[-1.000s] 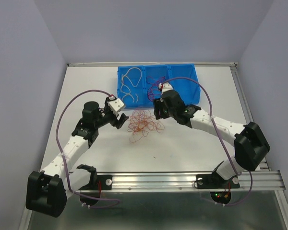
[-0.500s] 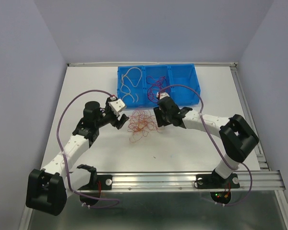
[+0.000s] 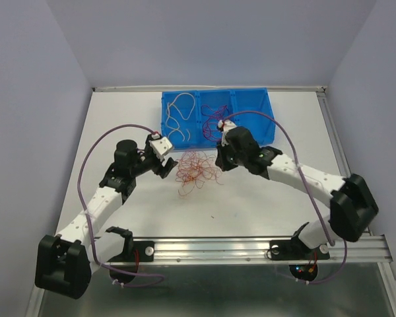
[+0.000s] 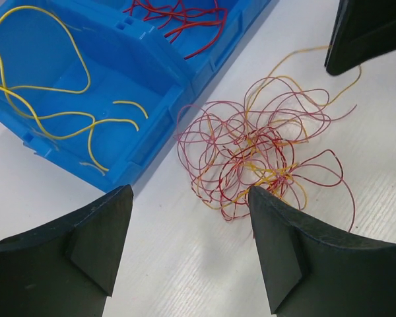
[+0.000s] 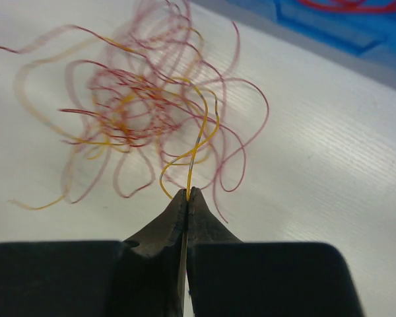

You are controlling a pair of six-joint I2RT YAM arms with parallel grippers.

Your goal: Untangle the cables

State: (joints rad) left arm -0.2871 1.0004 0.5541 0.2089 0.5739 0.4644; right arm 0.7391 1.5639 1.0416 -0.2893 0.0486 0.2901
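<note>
Partly done: some cables [image 4: 181,12] lie sorted in the blue bin [image 3: 254,112], upper centre; a tangle [image 3: 197,170] waits mid-frame on the desk [image 3: 251,211]. The right tool [image 5: 187,193] pinches, seemingly, one yellow strand [image 5: 203,129]; the left tool [image 4: 188,208] gapes empty.

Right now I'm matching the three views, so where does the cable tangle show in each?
Top external: tangle at centre, just nearer than the bin.
Left wrist: tangle centre-right, right of the bin.
Right wrist: tangle upper left, one yellow strand pinched by the right gripper; bin top right.
Shared landmark: the blue bin.
</note>
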